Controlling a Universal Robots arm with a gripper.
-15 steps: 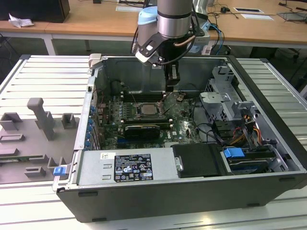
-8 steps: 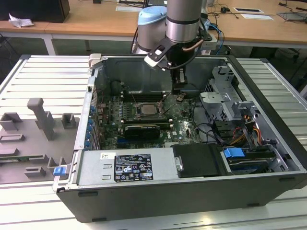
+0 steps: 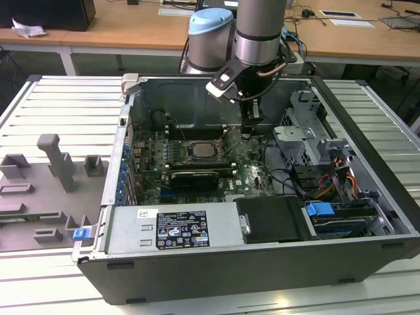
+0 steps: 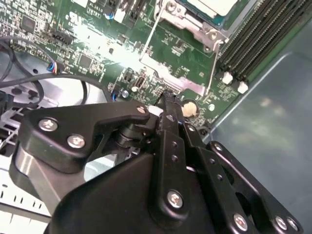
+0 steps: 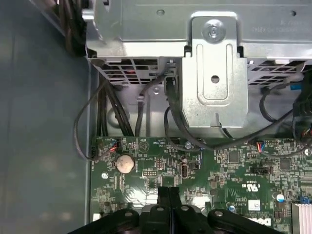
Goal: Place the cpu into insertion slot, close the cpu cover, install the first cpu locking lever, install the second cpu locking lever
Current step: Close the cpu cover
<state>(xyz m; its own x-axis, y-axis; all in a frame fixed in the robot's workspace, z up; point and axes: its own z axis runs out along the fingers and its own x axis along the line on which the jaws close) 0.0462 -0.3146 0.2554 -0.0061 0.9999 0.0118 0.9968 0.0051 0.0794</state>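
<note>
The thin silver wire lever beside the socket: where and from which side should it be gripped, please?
Take the thin silver wire lever near its end by the black end effector, probably from above, across the wire: it is a slim rod along the silver socket frame, with black memory slots close beside.

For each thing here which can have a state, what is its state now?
gripper: shut, holding nothing, low over the motherboard.
cpu: in place on the motherboard.
cpu cover: open, swung up off the cpu.
locking lever: raised, sticking up from the socket; not latched.
computer case: side open.
</note>
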